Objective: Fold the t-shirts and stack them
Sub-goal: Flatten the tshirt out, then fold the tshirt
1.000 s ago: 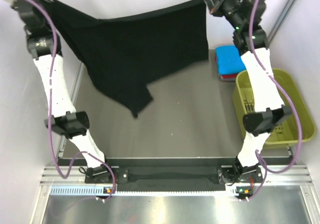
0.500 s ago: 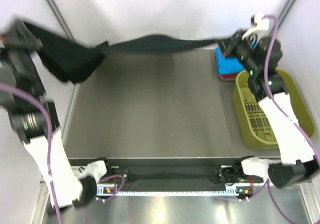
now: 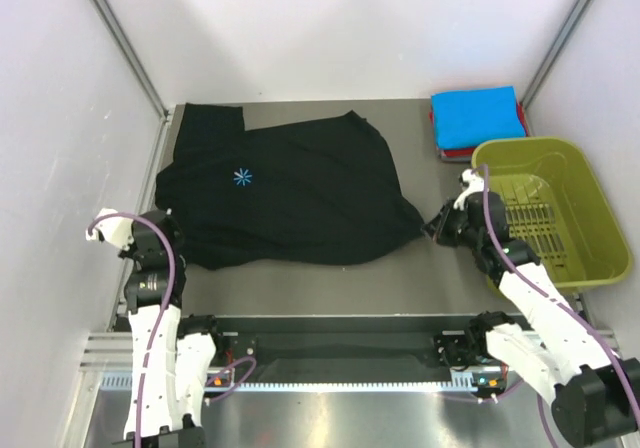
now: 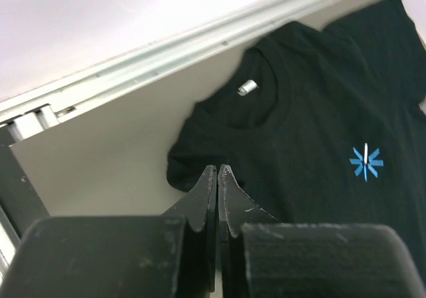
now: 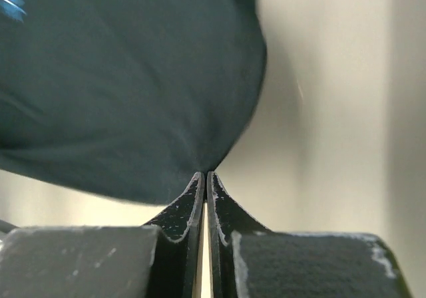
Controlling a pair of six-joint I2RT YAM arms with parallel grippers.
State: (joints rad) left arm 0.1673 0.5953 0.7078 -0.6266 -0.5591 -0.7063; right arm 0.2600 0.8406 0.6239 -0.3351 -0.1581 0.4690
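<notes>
The large black t-shirt [image 3: 290,188] lies spread on the table, front up, with its light-blue starburst print [image 3: 242,177] showing. My left gripper [image 3: 166,228] is at the shirt's near-left edge. In the left wrist view that gripper [image 4: 217,168] is shut, its tips on the sleeve cloth below the collar [image 4: 256,105]. My right gripper [image 3: 432,228] is at the shirt's right corner. In the right wrist view it [image 5: 204,173] is shut on a pinched point of the black cloth [image 5: 120,78]. A folded blue t-shirt [image 3: 478,116] lies on a red one [image 3: 455,152] at the back right.
An olive-green plastic basket [image 3: 520,148] stands at the right edge, just right of my right arm and in front of the folded stack. Metal frame rails [image 3: 130,58] run along the table's left and near sides.
Both arms have swung down and toward the near edge. The black t-shirt, held stretched in the air before, now lies flat on the table. Both grippers stayed shut.
</notes>
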